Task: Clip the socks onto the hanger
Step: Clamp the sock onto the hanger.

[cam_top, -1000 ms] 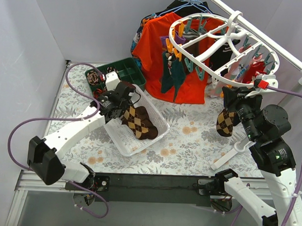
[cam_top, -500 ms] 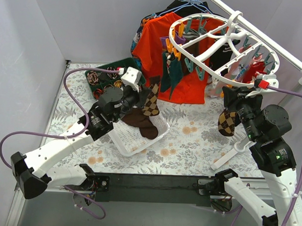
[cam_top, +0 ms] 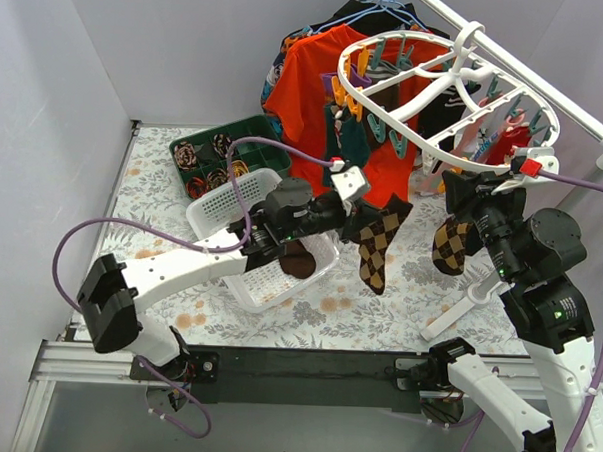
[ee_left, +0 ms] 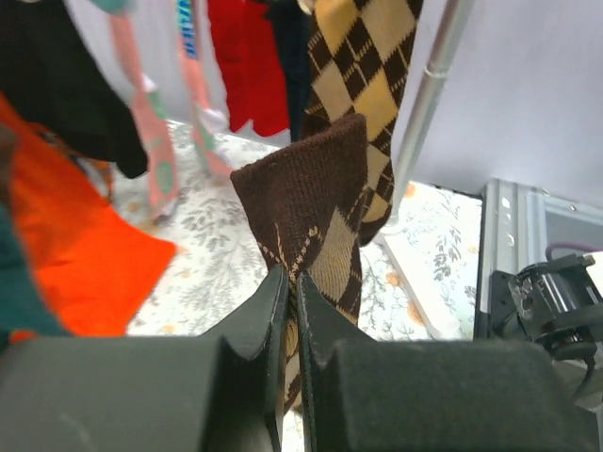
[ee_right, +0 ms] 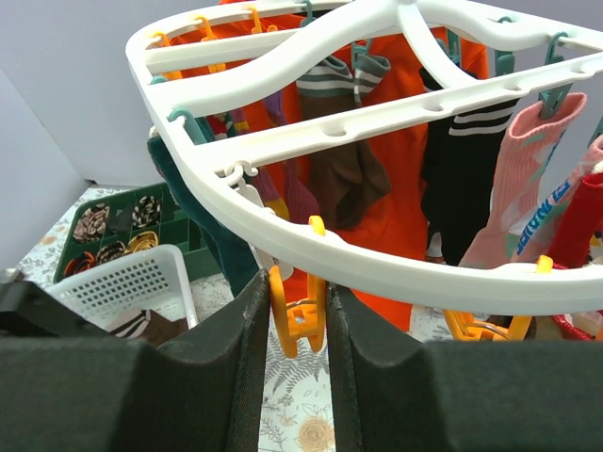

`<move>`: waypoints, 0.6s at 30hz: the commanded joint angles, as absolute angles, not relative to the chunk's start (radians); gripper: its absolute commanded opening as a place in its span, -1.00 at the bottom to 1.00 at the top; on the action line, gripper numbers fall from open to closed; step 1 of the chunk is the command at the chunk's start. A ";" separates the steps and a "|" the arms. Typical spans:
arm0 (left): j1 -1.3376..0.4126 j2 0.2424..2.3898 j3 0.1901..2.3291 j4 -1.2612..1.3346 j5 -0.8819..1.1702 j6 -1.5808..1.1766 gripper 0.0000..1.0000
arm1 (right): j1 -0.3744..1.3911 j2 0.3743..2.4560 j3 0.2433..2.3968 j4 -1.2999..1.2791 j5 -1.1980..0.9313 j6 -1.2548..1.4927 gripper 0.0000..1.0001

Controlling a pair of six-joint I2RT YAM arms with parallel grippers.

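My left gripper (cam_top: 365, 219) is shut on the cuff of a brown-and-tan argyle sock (cam_top: 377, 245), which hangs in the air right of the basket and below the hanger's front rim. In the left wrist view the jaws (ee_left: 292, 282) pinch this sock (ee_left: 320, 198). A second argyle sock (cam_top: 449, 244) hangs from the white oval hanger (cam_top: 425, 143) beside my right gripper (cam_top: 457, 193). In the right wrist view the right gripper (ee_right: 298, 320) squeezes an orange clip (ee_right: 300, 318) under the hanger's rim (ee_right: 377, 259). Several other socks hang from the clips.
A white basket (cam_top: 222, 209) holds a dark brown sock (cam_top: 298, 260). A green tray (cam_top: 255, 136) of rolled bundles stands at the back left. An orange T-shirt (cam_top: 308, 86) hangs behind the hanger. A white rail (cam_top: 548, 87) runs along the right. A white bar (cam_top: 463, 305) lies on the table.
My left arm has lifted the argyle sock out of the basket and carried it right, toward the hanger. The right gripper has stayed at the rim.
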State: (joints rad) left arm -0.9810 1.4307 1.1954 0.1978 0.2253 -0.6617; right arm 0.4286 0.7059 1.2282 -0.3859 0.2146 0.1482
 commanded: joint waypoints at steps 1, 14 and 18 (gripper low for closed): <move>-0.991 1.486 1.278 0.319 0.322 -0.650 -1.00 | 0.436 0.709 1.269 -0.348 0.193 0.161 -0.97; -1.002 1.614 1.388 0.397 0.356 -0.660 -1.00 | 0.436 0.698 1.267 -0.348 0.166 0.163 -0.97; -1.002 1.626 1.396 0.419 0.354 -0.669 -1.00 | 0.436 0.699 1.266 -0.348 0.166 0.161 -0.97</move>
State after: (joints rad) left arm -0.9970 1.6245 1.3579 0.3801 0.3416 -0.6628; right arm 0.4286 0.7067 1.2301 -0.3855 0.1764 0.1570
